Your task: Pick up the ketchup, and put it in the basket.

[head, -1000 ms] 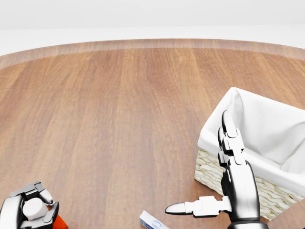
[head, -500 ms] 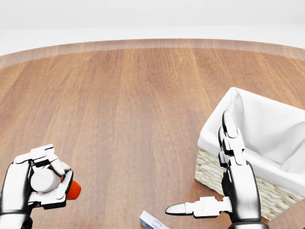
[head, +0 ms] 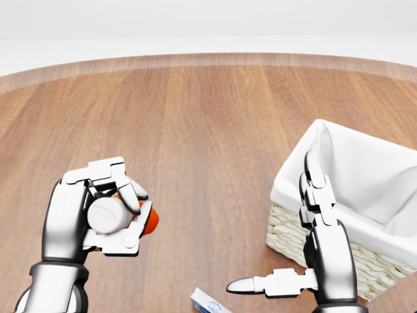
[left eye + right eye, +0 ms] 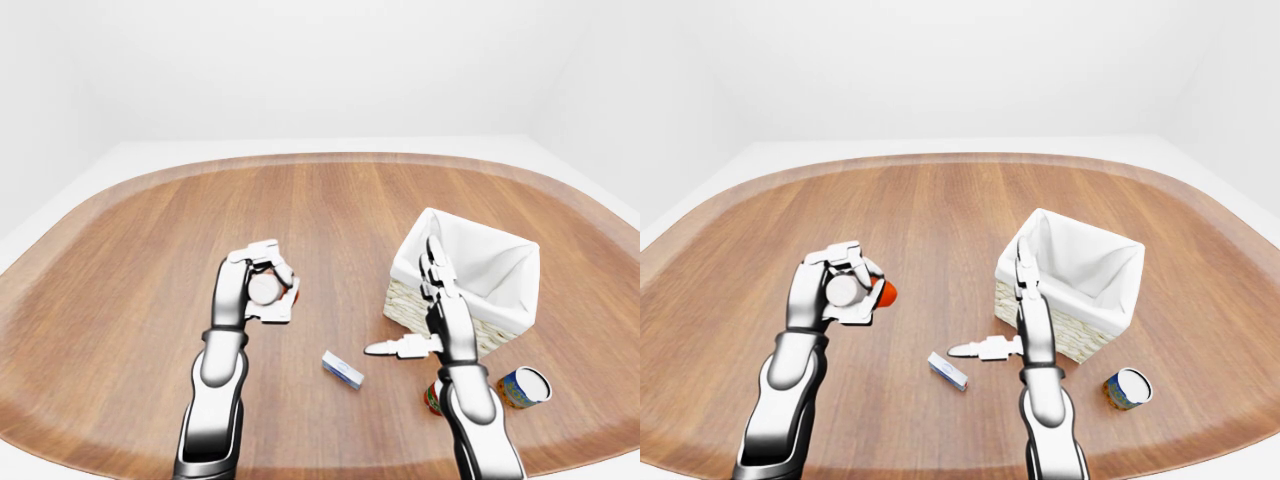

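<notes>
The red ketchup bottle with its white cap (image 3: 114, 215) is mostly hidden inside the fingers of the silver left hand (image 3: 98, 212), so only the cap end and a patch of red show. In the head view the white-lined wicker basket (image 3: 365, 189) is cut by the right edge, and the small blue-and-white box (image 3: 207, 302) by the bottom edge. In the left-eye view a small red item (image 4: 432, 396) sits largely behind the right forearm, too hidden to identify, and the print on the blue-and-yellow can (image 4: 1127, 388) is too small to read.
</notes>
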